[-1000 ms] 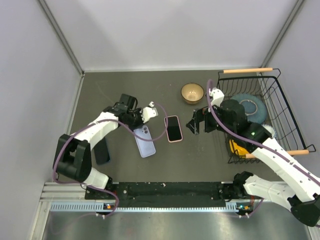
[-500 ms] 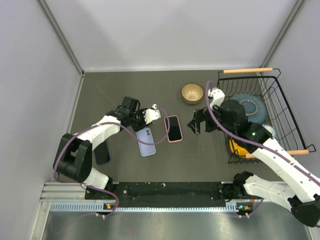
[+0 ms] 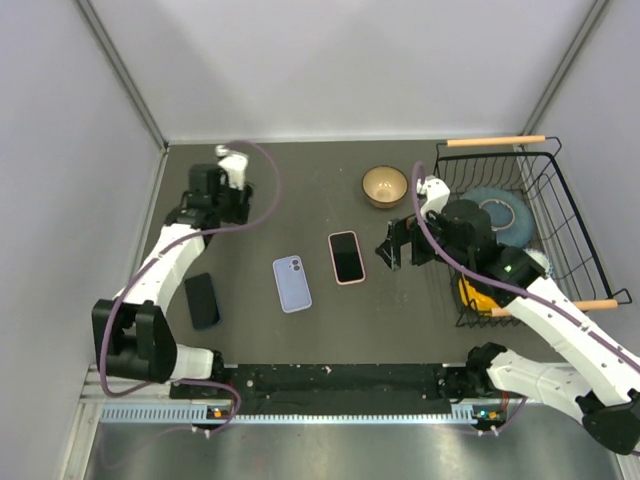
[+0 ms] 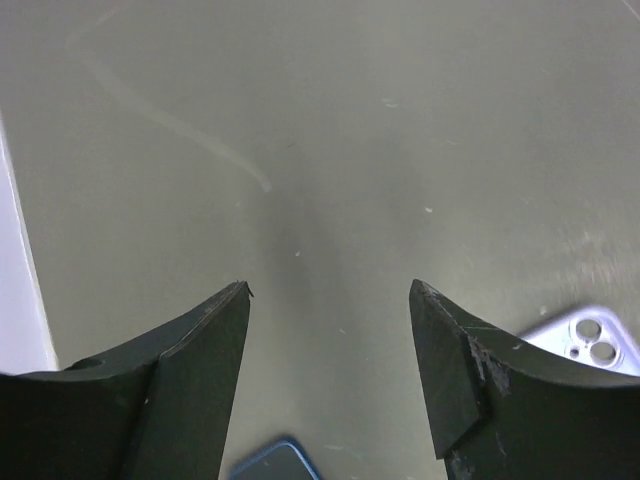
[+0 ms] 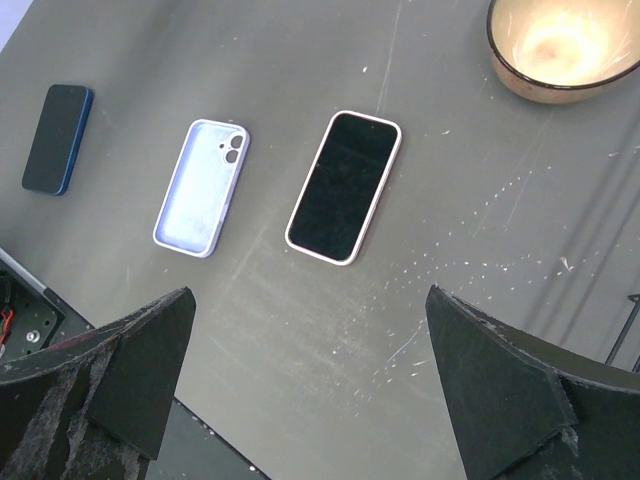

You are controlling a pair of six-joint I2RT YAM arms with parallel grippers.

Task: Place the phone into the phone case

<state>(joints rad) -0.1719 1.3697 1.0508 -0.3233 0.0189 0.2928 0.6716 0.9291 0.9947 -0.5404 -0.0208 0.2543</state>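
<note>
- The top view alone shows both arms. The left pincer (image 3: 232,160) hovers near the far left corner of the table (image 3: 300,190).
- The left wrist view shows its jaws apart and empty. Only a corner of the lavender phone case (image 4: 585,345) and an edge of the dark blue phone (image 4: 275,460) are visible.
- In the right wrist view the right pincer (image 5: 308,295) is wide open and empty, above the case, the blue phone, a pink-rimmed phone (image 5: 344,186) and a bowl (image 5: 560,45), all apart.

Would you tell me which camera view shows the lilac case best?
The right wrist view: the lilac case lies whole, large and unobstructed. Top external shows it whole but small; left wrist catches only its camera corner.
</note>
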